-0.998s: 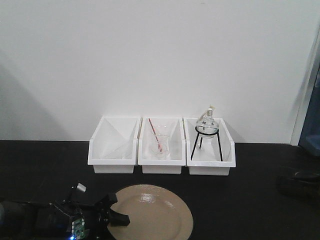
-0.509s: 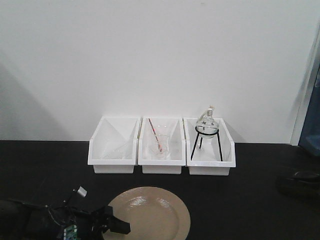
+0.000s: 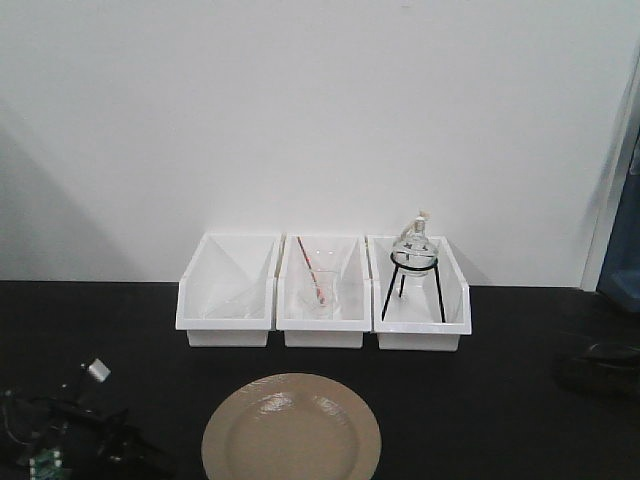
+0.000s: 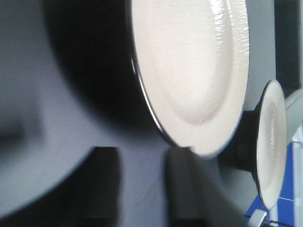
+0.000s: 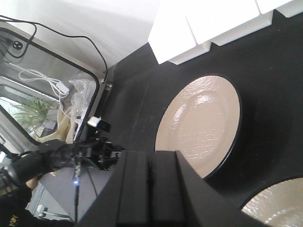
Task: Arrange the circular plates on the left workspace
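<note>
One tan circular plate (image 3: 292, 432) lies flat on the black countertop (image 3: 480, 400) in front of the white bins. The left wrist view shows it (image 4: 189, 71) with a second alike plate (image 4: 272, 146) beyond it. The right wrist view shows both too, the near plate (image 5: 199, 125) and the second plate (image 5: 277, 208) at the bottom right. My left gripper (image 4: 142, 184) is nearly shut and empty, just clear of the near plate's rim, and sits low at the left in the front view (image 3: 125, 450). My right gripper (image 5: 151, 158) is shut and empty, above the counter beside the plates.
Three white bins (image 3: 322, 292) stand in a row at the back against the wall; the middle one holds a beaker, the right one a flask on a tripod (image 3: 413, 262). A dark shape (image 3: 600, 368) lies at the counter's right. The left arm and its cables (image 5: 71, 156) are left of the plate.
My left gripper was at the plate's left rim; it has let go and pulled back to the left. The plate has shifted slightly left and toward the front.
</note>
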You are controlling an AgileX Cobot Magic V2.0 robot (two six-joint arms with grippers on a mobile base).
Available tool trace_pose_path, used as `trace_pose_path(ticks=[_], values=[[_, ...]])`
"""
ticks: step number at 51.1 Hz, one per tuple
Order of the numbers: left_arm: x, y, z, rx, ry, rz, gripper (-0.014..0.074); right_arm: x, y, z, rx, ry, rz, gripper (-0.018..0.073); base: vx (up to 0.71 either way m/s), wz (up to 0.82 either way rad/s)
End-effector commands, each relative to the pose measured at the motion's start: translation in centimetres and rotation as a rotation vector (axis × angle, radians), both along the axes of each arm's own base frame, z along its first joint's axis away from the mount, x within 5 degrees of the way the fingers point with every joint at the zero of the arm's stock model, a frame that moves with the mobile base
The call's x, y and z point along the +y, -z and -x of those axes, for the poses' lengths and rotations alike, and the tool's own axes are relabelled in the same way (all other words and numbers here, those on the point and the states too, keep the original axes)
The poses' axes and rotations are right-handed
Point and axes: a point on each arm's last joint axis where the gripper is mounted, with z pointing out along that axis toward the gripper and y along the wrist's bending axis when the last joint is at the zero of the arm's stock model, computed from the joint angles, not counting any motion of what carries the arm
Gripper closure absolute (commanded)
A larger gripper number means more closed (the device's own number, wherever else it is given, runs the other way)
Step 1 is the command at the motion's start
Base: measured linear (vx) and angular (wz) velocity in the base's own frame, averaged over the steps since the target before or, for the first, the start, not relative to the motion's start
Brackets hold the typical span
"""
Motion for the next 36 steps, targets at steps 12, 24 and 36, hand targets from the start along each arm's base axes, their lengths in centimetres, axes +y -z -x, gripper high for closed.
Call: trace_pose_path(ticks=[12, 24, 36], values=[[1.2, -9.0, 3.6, -0.242, 0.108, -0.130, 0.0603, 0.0, -1.0, 0.4, -0.066, -0.033, 0.063, 0.0550, 0.00, 0.00], [0.9, -10.3, 5.6, -0.280, 0.090, -0.131, 0.0603, 0.1, -0.1, 1.0, -0.026, -0.114, 0.160, 0.0336, 0.00, 0.00], [0.9, -10.0, 6.1, -0.272, 0.080, -0.129, 0.0603, -0.6, 1.4, 1.3, 0.240, -0.014, 0.180, 0.0081, 0.00, 0.00]])
